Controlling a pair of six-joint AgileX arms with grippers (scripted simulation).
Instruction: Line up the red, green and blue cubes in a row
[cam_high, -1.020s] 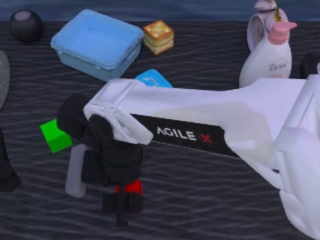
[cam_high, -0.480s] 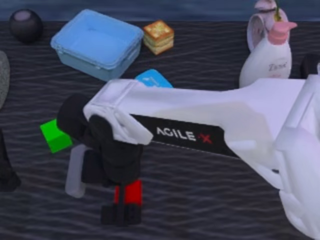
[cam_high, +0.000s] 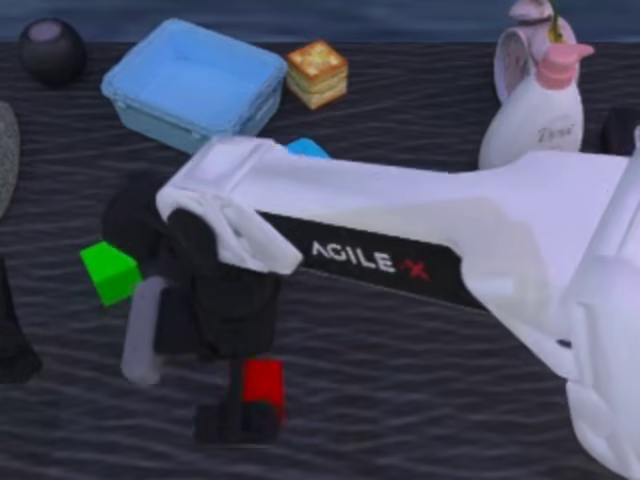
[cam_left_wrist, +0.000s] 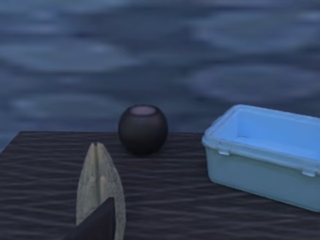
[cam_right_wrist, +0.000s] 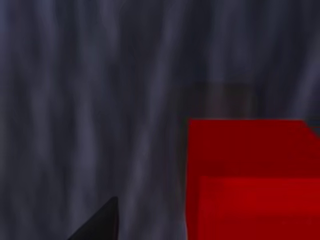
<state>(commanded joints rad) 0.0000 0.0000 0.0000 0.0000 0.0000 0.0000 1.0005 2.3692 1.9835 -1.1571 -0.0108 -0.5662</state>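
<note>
The red cube rests on the dark table near the front, left of centre. My right gripper hovers over it, open, its dark fingers just to the cube's left and front. In the right wrist view the red cube fills one side, and a gap of bare table separates it from one dark fingertip. The green cube sits at the left, beside the right arm's wrist. The blue cube is hidden. My left arm is parked at the left edge; one fingertip shows in its wrist view.
At the back stand a light-blue lidded box, a black ball and an orange-and-cream block. A white pump bottle is at the back right. A light-blue soap bar peeks from under the right arm.
The right gripper has let go of the red cube, and its wrist has shifted slightly left and back. More of the cube shows now, resting on the table.
</note>
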